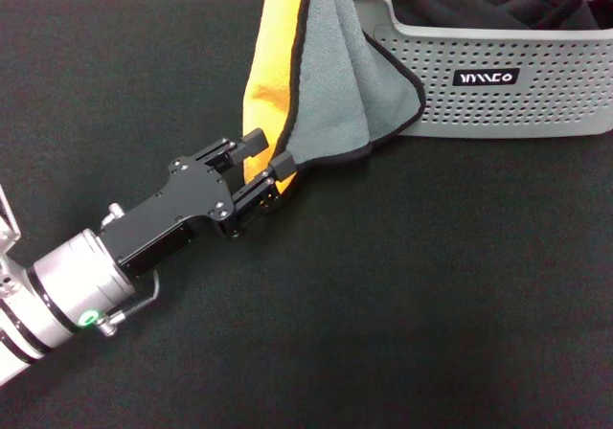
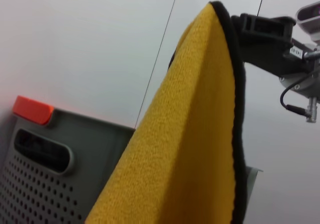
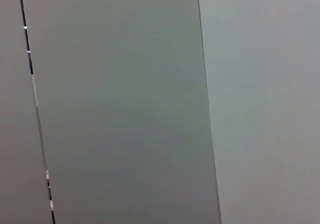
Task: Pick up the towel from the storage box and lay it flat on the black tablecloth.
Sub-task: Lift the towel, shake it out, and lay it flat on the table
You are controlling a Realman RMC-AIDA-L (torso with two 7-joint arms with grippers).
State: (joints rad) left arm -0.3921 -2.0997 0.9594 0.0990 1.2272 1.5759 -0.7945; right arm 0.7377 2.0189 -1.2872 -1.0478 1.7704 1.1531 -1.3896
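The towel [image 1: 326,75] is already out of the storage box [image 1: 498,94] and hangs in the air just beside the box's near-left corner, so the picking up looks done; what remains, as I judge it, is spreading it and laying it flat on the black tablecloth [image 1: 402,295], since only its lowest corner is near the cloth in front of the box.

The left gripper [image 1: 264,164] reaches up from in front of the box and has its 2 fingers set either side of the towel's lower yellow edge, still part open and not yet pinching it. In the left wrist view the right gripper [image 2: 260,31] pinches the towel's top corner high above the box.

The towel is fleecy and limp, yellow-orange on 1 face and grey on the other, edged with a black stitched border, draping in soft folds; the box is rigid light grey plastic with a rounded rim, dotted perforations and a small black logo label [image 1: 487,78]; dark clothing [image 1: 460,3] lies inside it; the tablecloth is plain, matt and slightly textured.
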